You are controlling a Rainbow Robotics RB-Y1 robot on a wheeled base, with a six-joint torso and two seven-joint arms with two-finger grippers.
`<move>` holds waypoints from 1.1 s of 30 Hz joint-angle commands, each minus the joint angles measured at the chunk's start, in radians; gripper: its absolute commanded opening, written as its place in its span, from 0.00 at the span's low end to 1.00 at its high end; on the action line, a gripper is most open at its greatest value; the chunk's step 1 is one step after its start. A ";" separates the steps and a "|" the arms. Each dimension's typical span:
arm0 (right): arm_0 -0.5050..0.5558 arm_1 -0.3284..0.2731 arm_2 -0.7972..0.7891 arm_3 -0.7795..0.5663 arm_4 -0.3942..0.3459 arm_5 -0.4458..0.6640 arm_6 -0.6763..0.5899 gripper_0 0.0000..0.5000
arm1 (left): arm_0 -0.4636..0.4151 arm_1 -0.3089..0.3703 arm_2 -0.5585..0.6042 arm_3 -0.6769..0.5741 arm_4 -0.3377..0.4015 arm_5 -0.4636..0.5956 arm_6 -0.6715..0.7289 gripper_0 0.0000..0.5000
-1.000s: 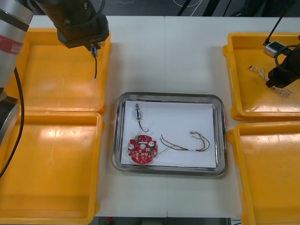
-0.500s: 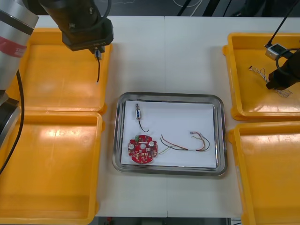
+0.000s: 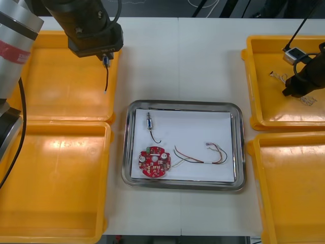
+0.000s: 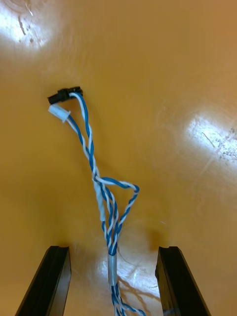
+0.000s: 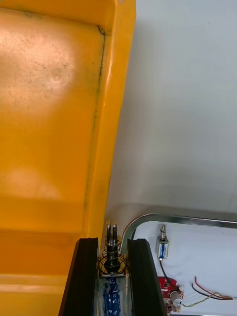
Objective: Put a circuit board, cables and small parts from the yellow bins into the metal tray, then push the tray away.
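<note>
The metal tray (image 3: pixel 183 103) holds a red circuit board (image 3: pixel 154 161), a small metal part (image 3: pixel 149 122), and red and yellow cables (image 3: pixel 200 155). Beyond its far-left corner your left gripper (image 3: pixel 104 53) clamps a light, stiff black-cabled part (image 5: pixel 112 249). Far right of the tray, your right gripper (image 4: pixel 113 249) stands open astride the limp blue and white cable (image 4: pixel 94 168); probably best pinched at its twisted middle.

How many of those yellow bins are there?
4. Two on the robot's left: the far-left bin, with the left end effector above its inner edge, and the near-left bin. Two on its right: the far-right bin, under the right end effector, and the near-right bin.
</note>
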State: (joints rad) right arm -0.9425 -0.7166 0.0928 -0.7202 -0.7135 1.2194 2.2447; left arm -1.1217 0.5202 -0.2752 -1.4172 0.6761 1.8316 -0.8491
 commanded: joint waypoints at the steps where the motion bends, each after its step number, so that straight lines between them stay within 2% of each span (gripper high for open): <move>1: -0.018 0.009 -0.010 -0.007 -0.014 -0.017 0.000 1.00 | 0.000 -0.011 -0.010 -0.037 0.006 0.014 -0.054 0.00; 6: 0.013 0.008 -0.010 -0.007 -0.044 -0.047 0.006 1.00 | 0.000 -0.009 -0.010 -0.037 0.006 0.012 -0.058 0.00; 23: 0.054 -0.004 -0.005 -0.007 -0.044 -0.064 0.015 1.00 | 0.000 -0.006 -0.009 -0.037 0.011 0.023 -0.059 0.00; 24: 0.057 -0.004 -0.004 -0.007 -0.047 -0.066 0.015 0.91 | 0.000 -0.006 -0.009 -0.037 0.011 0.023 -0.059 0.00; 25: 0.060 -0.004 -0.002 -0.007 -0.052 -0.067 0.015 0.50 | 0.000 -0.005 -0.009 -0.037 0.011 0.023 -0.059 0.00; 26: 0.064 -0.004 -0.002 -0.007 -0.057 -0.069 0.013 0.19 | 0.000 -0.006 -0.009 -0.037 0.011 0.024 -0.059 0.00; 27: 0.070 -0.004 0.001 -0.007 -0.063 -0.077 0.015 0.00 | 0.000 -0.006 -0.009 -0.037 0.011 0.023 -0.058 0.00; 33: 0.079 -0.009 0.053 -0.008 -0.090 -0.140 0.019 0.00 | 0.000 -0.006 -0.009 -0.037 0.011 0.024 -0.058 0.00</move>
State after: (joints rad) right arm -0.9043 -0.7143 0.0959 -0.7232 -0.7962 1.1033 2.2454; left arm -1.1192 0.5202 -0.2752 -1.4175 0.6795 1.8459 -0.8496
